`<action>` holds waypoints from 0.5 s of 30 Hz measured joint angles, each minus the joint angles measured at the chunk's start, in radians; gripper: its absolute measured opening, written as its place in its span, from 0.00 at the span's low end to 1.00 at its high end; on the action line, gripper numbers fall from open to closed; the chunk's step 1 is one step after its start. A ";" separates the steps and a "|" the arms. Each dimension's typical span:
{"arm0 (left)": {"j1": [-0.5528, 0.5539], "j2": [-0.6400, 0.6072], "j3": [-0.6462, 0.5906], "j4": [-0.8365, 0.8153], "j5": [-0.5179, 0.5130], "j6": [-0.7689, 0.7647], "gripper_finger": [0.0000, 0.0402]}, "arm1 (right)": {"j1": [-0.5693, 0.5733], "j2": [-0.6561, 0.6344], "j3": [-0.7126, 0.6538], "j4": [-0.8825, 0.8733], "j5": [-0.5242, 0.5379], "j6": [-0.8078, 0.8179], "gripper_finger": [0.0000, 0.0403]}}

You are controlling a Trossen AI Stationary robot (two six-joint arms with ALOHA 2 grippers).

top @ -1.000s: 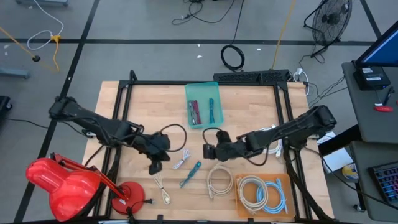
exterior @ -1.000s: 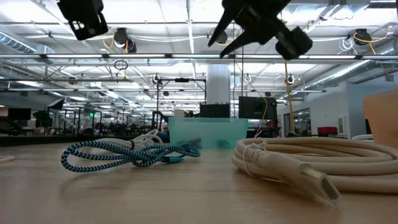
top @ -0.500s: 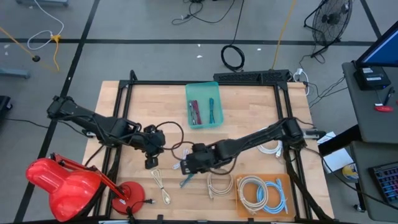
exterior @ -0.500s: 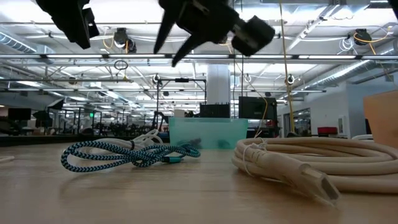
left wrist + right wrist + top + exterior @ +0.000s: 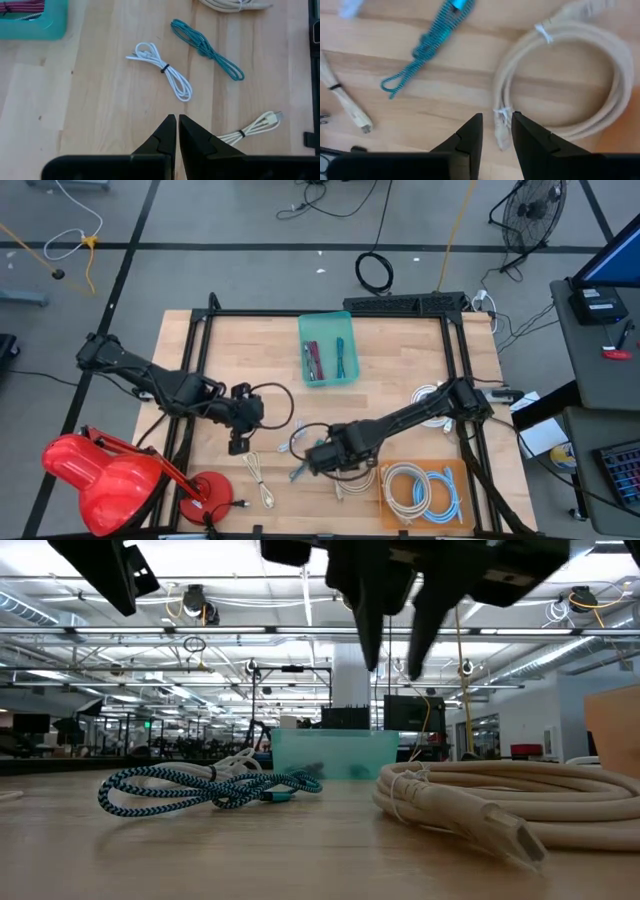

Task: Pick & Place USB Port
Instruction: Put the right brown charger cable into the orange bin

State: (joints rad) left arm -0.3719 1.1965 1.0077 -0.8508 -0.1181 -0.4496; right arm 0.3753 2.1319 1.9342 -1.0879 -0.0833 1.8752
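Note:
A teal braided cable (image 5: 427, 45) lies flat on the wooden table near its near edge, also seen in the low view (image 5: 200, 788) and in the left wrist view (image 5: 207, 47). Next to it lies a coiled beige cable (image 5: 565, 80) (image 5: 480, 795). My right gripper (image 5: 496, 122) (image 5: 395, 645) hangs open above them, pointing down, over the coil's plug end (image 5: 501, 131) and well clear of it. My left gripper (image 5: 176, 122) (image 5: 238, 444) is shut, held above the table to the left of a small white cable (image 5: 162, 70).
A teal bin (image 5: 304, 330) holding cables stands toward the far edge. An orange tray (image 5: 385, 510) with coiled cables sits at the near right corner. A thin beige cable (image 5: 255, 127) lies near the left gripper. A red lamp (image 5: 100, 475) stands on the table's near left.
My right gripper has swung from the table's middle toward the near edge, and has turned from a slant to pointing straight down over the beige coil and teal cable. My left gripper has drawn back slightly to the left. No cable has moved.

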 joint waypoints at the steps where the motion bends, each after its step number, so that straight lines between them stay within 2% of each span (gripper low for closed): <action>1: -0.004 0.000 0.000 0.000 -0.005 0.001 0.05 | 0.003 0.000 -0.009 0.001 -0.001 0.011 0.26; 10: -0.017 0.000 0.000 0.001 -0.025 0.011 0.05 | 0.012 -0.001 -0.126 0.094 -0.050 0.077 0.41; 15: -0.017 0.000 0.000 0.001 -0.024 0.010 0.05 | 0.006 -0.001 -0.190 0.203 -0.028 0.085 0.48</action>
State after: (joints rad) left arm -0.3889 1.1965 1.0077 -0.8494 -0.1425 -0.4393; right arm 0.3812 2.1311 1.7445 -0.8851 -0.1114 1.9602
